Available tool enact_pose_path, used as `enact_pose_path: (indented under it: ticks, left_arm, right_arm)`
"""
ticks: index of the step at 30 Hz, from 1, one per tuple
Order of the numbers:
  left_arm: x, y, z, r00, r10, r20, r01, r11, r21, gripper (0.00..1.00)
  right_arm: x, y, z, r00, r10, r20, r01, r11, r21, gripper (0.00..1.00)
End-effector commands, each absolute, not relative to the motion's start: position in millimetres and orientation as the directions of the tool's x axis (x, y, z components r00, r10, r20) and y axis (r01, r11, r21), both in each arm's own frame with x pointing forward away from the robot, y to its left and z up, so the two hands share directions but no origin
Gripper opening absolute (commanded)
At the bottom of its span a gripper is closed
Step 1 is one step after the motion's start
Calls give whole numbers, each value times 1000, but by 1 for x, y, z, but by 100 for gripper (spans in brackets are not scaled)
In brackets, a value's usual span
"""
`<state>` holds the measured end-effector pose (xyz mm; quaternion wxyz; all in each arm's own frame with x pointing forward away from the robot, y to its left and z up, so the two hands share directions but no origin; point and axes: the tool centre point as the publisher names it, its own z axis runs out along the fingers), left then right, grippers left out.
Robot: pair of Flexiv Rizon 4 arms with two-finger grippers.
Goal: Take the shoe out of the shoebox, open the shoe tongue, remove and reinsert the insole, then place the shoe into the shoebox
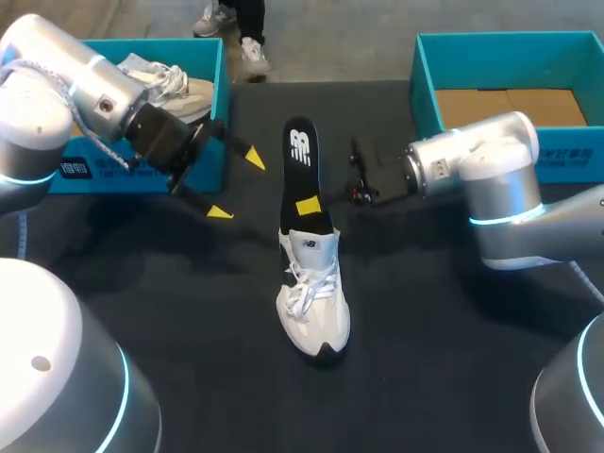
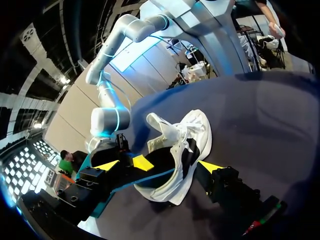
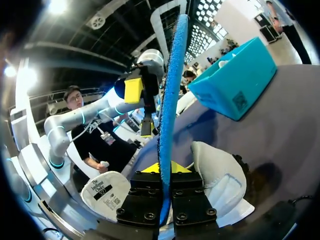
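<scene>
A white shoe (image 1: 313, 304) lies in the middle of the table, toe toward me. A black insole (image 1: 300, 160) with a blue underside (image 3: 170, 95) rises from the shoe's opening and stretches away from it. My right gripper (image 1: 308, 205) is shut on the insole about midway along, and the insole stands edge-on between its fingers (image 3: 165, 172), above the shoe (image 3: 220, 187). My left gripper (image 1: 236, 185) stands open, left of the insole and apart from it. From the left wrist, the shoe (image 2: 192, 145) and insole (image 2: 162, 160) lie ahead of the open fingers.
A teal shoebox (image 1: 203, 156) at the back left holds a second white shoe (image 1: 175, 83). Another teal box (image 1: 427, 90) with a cardboard floor stands at the back right. The dark tabletop (image 1: 189, 311) stretches in front of the shoe.
</scene>
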<state>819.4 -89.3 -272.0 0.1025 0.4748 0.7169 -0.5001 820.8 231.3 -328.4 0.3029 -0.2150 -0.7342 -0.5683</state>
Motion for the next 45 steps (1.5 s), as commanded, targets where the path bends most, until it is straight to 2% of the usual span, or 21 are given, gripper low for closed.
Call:
enact_pose_path:
  ticks: [1, 14, 15, 16, 18, 20, 29, 34, 37, 38, 39, 40, 45]
  left_arm:
    - [818, -89, -270, -525, 582, -620, 787, 55, -615, 100]
    - [818, -93, -272, -524, 588, -617, 783, 46, -620, 100]
    - [818, -93, -272, -523, 589, -616, 783, 45, -621, 100]
    - [819, -94, -272, -522, 589, -617, 783, 44, -621, 100]
    - [819, -94, -272, -521, 590, -617, 783, 43, -620, 100]
    - [819, -94, -272, -519, 591, -618, 784, 42, -619, 100]
    - [816, -90, -273, -520, 588, -620, 786, 43, -617, 100]
    - [814, -88, -272, -519, 584, -624, 789, 45, -613, 100]
    - [814, -87, -272, -519, 583, -625, 790, 48, -612, 100]
    - [814, -86, -272, -520, 582, -625, 790, 49, -611, 100]
    - [813, -86, -272, -520, 581, -626, 790, 50, -611, 100]
    - [813, -86, -272, -520, 581, -626, 790, 50, -611, 100]
    - [813, -85, -273, -522, 581, -624, 789, 52, -612, 100]
  right_arm:
    - [813, 229, -333, -709, -28, 704, 670, 284, 686, 0]
    - [789, 227, -349, -658, -22, 753, 714, 300, 633, 0]
    - [789, 227, -349, -657, -22, 754, 714, 300, 632, 8]
    - [789, 228, -348, -659, -21, 752, 713, 299, 634, 24]
    - [791, 228, -345, -672, -11, 740, 706, 292, 646, 32]
    - [794, 227, -340, -689, -2, 725, 695, 284, 661, 36]
    - [813, 228, -317, -741, 13, 671, 651, 262, 713, 40]
    - [821, 231, -318, -748, -2, 664, 637, 278, 719, 34]
    - [822, 233, -321, -740, -14, 672, 640, 294, 710, 23]
    - [822, 234, -322, -736, -16, 677, 642, 300, 706, 16]
    - [822, 234, -324, -733, -17, 680, 644, 305, 702, 3]
    - [822, 234, -325, -728, -17, 686, 648, 311, 695, 0]
    - [816, 237, -328, -703, -23, 711, 661, 347, 665, 0]
